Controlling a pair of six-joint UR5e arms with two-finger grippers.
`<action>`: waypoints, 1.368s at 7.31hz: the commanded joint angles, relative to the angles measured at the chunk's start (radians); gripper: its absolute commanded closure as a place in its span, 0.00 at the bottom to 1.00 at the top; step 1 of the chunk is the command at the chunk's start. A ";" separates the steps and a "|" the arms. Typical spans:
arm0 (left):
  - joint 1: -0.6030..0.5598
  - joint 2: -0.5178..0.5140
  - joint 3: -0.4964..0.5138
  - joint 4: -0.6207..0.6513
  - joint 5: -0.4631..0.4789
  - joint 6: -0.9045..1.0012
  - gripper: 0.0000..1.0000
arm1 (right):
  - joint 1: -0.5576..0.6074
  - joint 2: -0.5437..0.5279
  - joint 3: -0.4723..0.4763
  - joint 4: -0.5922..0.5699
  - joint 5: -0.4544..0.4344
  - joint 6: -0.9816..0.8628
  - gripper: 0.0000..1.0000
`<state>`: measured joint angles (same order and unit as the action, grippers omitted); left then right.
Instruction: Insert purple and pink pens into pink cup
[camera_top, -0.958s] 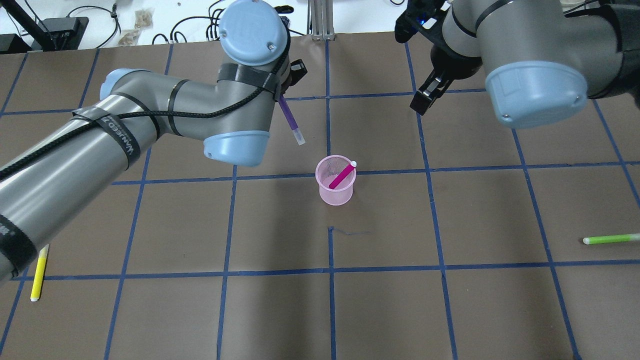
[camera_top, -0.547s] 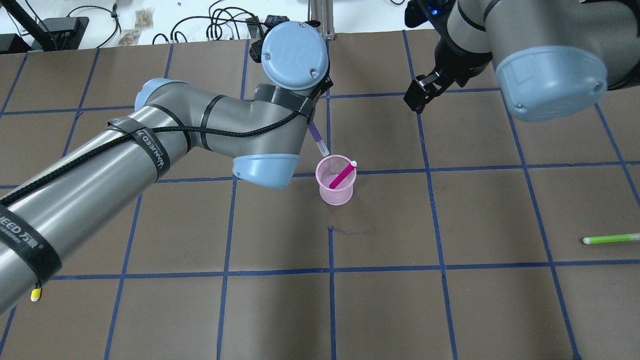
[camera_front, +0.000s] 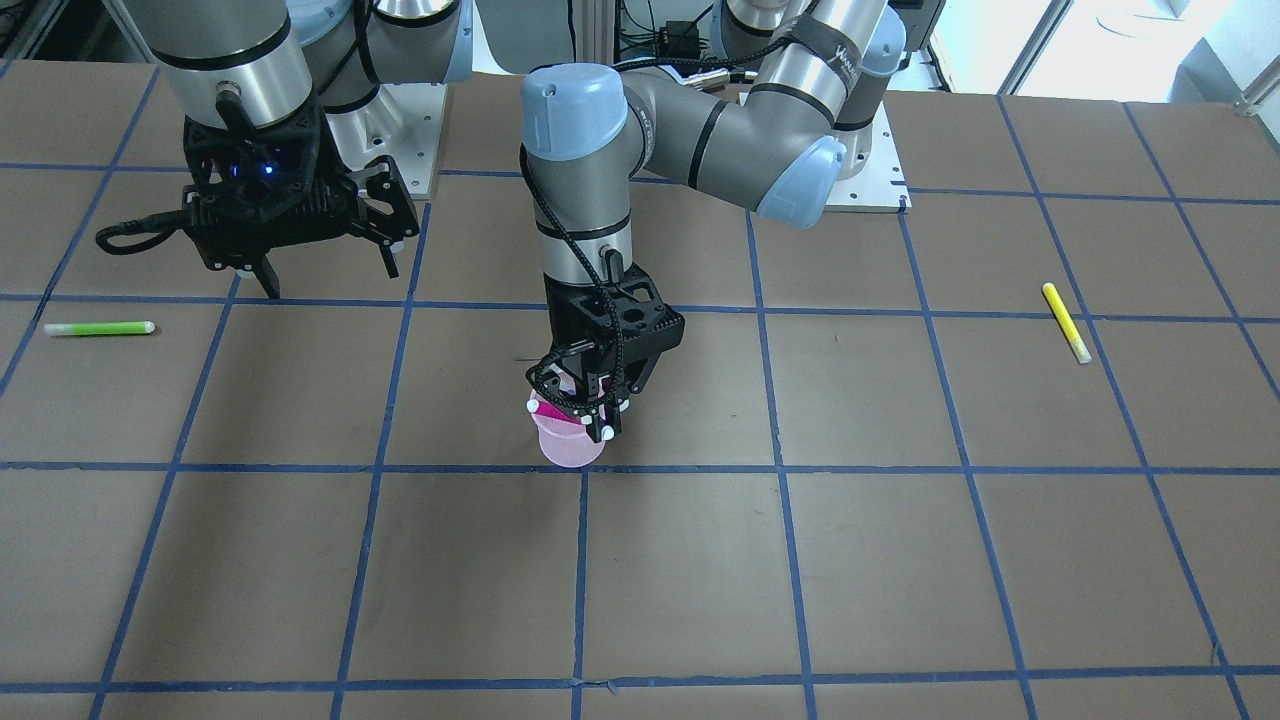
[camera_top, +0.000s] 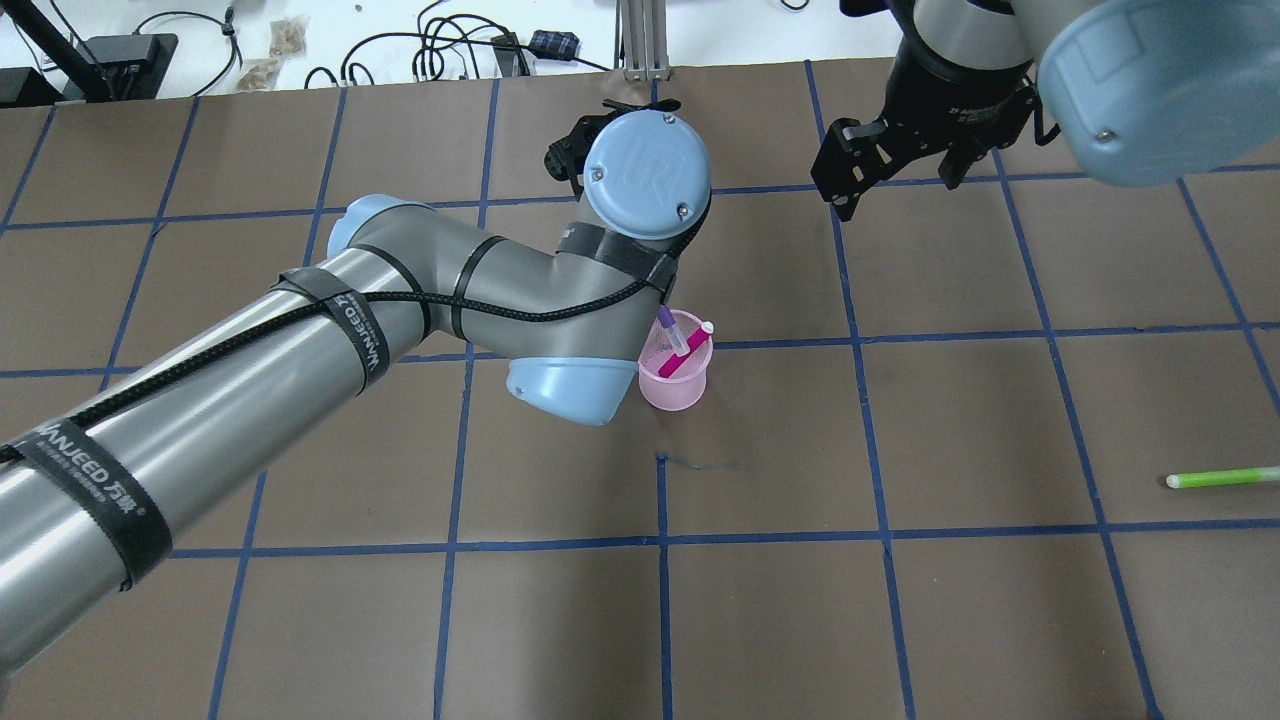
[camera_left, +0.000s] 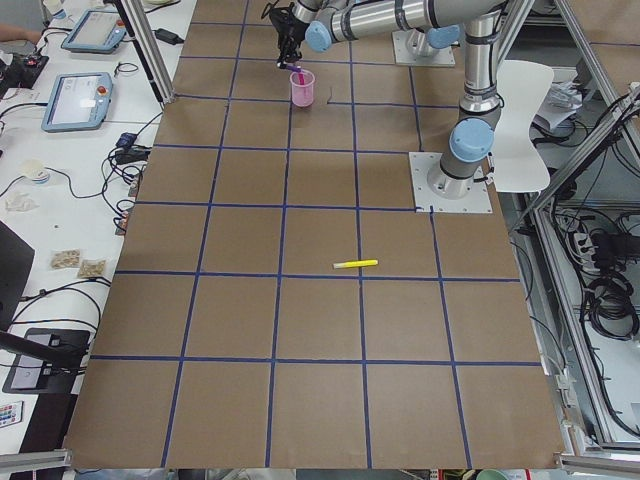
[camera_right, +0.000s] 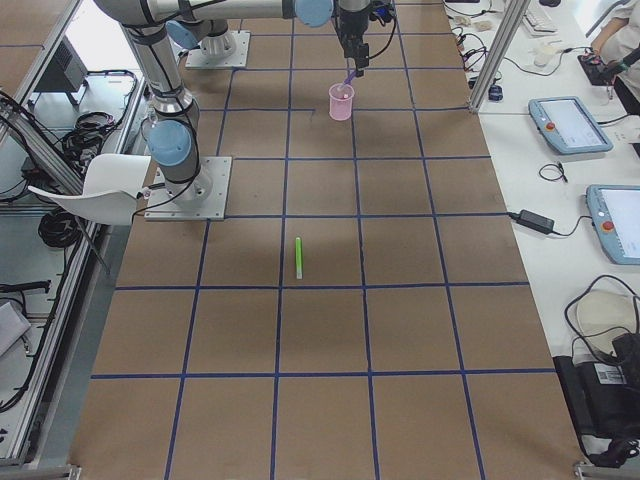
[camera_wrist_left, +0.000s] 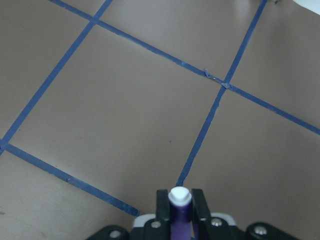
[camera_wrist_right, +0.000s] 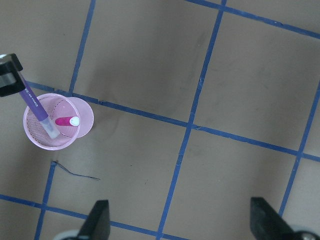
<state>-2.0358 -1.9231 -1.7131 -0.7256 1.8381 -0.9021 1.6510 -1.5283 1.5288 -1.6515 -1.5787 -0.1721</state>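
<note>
Left end effector (camera_front: 577, 411) moved over pink cup (camera_top: 681, 392), grasping purple pen (camera_wrist_right: 35, 106), tip at cup mouth; right end effector (camera_wrist_right: 182, 222) released.

Overhead and front cameras face each other, steeply down over the bench (camera_top: 900, 620); end cameras look along it from afar; wrist cameras sit close; most share the pink cup (camera_top: 672, 392)
</note>
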 joint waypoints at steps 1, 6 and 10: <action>-0.007 -0.010 -0.032 0.000 0.001 -0.003 1.00 | 0.000 -0.006 -0.004 0.005 0.008 0.105 0.00; -0.011 -0.007 -0.034 0.017 -0.014 -0.003 0.00 | -0.004 -0.046 0.014 -0.008 0.006 0.148 0.00; 0.183 0.071 0.025 -0.128 -0.188 0.342 0.00 | -0.022 -0.046 0.016 -0.011 0.000 0.149 0.00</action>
<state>-1.9456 -1.8754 -1.7137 -0.7774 1.7523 -0.7055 1.6377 -1.5740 1.5444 -1.6625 -1.5769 -0.0233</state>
